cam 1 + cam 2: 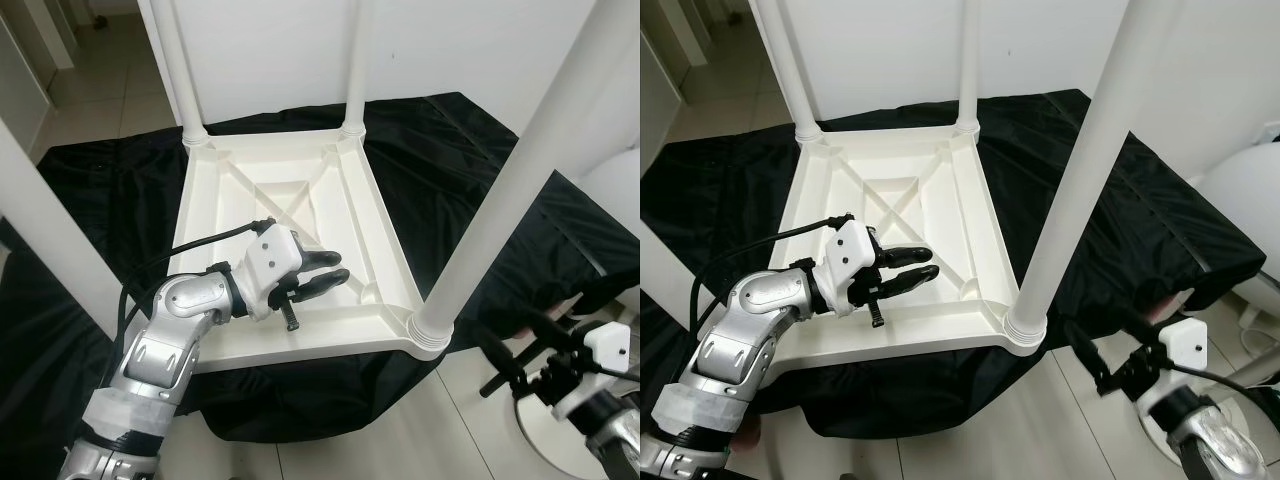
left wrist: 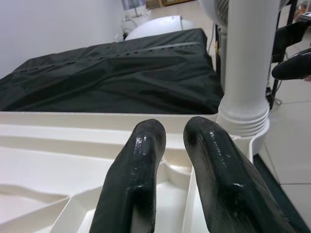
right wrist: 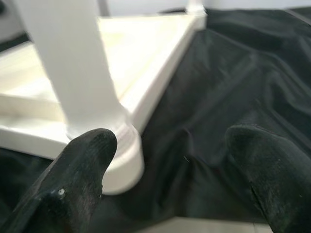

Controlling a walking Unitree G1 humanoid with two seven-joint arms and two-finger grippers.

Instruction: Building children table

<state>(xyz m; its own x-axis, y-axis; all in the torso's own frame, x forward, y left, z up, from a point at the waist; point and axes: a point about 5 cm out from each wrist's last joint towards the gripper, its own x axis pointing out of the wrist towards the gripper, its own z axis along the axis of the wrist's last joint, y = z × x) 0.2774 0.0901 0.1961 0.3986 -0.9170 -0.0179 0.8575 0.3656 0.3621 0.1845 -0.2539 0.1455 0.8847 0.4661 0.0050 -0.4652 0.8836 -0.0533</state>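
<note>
the table is laid upside down on a black sheet, its ribbed underside turned up. four white legs are seen rising from its corners, two at the far edge and two at the near edge. the near right leg is seated in its socket at the corner closest to the right gripper.

the left gripper is held low over the near part of the tabletop's underside, its fingers drawn close with a narrow slit between them and nothing clamped. it is pointed across the table toward the near right leg, which lies ahead of it and to the right, beyond a rib and the rim.

the right gripper is kept off the table's near right corner, over the floor, with its fingers spread wide and empty. in the right wrist view the base of the near right leg and its collar are seen just ahead, between the fingers and nearer one of them.

the leg's long axis runs upright, leaning slightly. the right arm is judged the nearer to it; a grasp there would call for a short reach forward with the open fingers set across the shaft.
</note>
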